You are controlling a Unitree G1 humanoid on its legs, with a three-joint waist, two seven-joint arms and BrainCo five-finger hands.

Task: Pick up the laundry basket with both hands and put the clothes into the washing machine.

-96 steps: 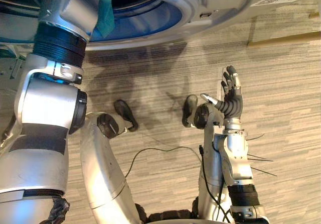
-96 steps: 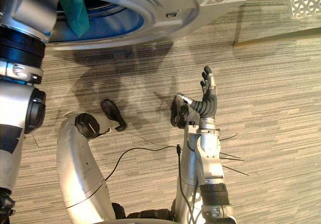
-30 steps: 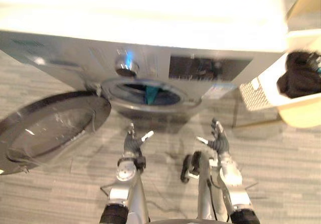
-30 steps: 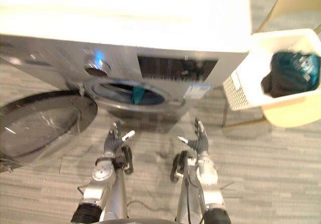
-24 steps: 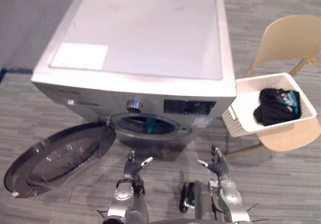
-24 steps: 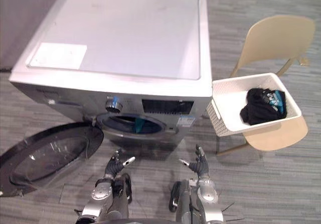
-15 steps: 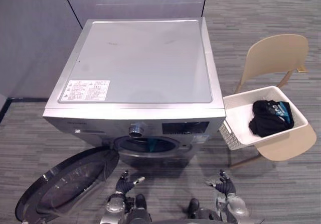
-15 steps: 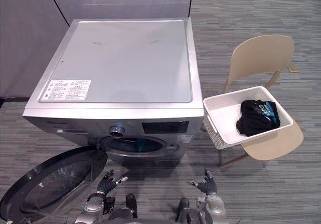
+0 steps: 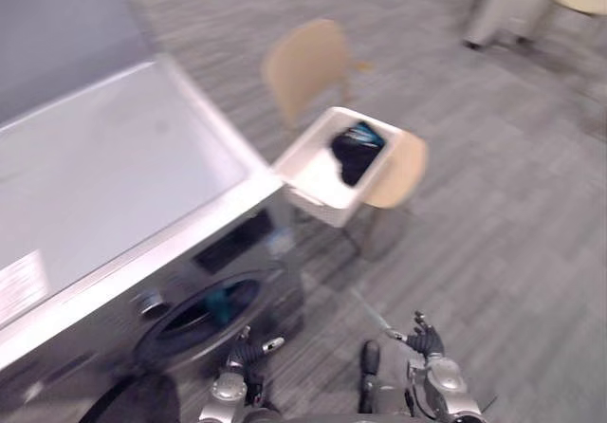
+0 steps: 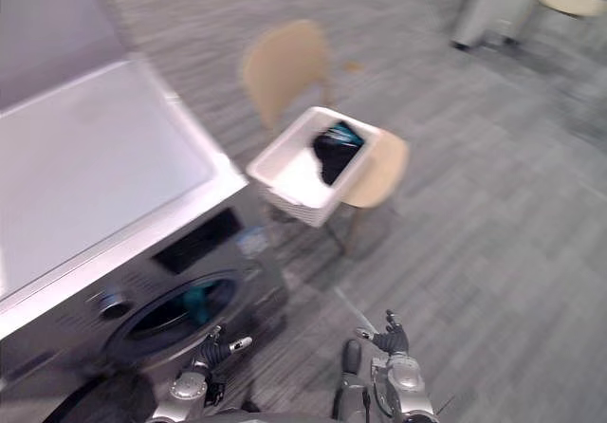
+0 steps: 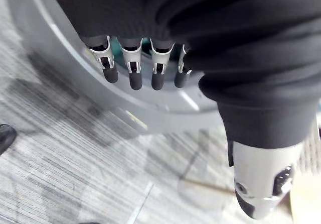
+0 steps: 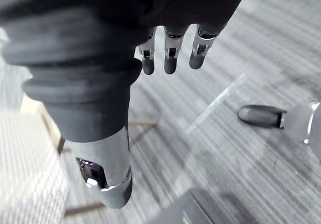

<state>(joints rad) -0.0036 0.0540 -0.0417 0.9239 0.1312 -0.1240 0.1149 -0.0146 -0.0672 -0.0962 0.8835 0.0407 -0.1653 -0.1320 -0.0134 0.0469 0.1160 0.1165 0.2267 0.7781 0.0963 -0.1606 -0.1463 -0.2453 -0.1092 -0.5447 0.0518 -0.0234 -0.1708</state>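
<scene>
Basket (image 9: 318,172) of clothes (image 9: 356,153) is sitting on the far chair (image 9: 303,63), well apart from the left hand (image 9: 247,352) and right hand (image 9: 427,342), both hanging empty and spread open, so an uneven grab would be risking tipping it.

The right hand (image 12: 168,48) is hovering over grey striped carpet (image 12: 241,48), its dark ribbed cover sitting close to the camera. Its fingers (image 12: 147,59) are pointing out straight in a row, touching nothing, and the thumb (image 12: 108,176) is standing well apart from them, also bare. Beside the thumb, the white perforated wall of the laundry basket (image 12: 27,179) is showing, and past it tan chair legs (image 12: 143,124) are standing on the carpet, clear of the hand.
</scene>
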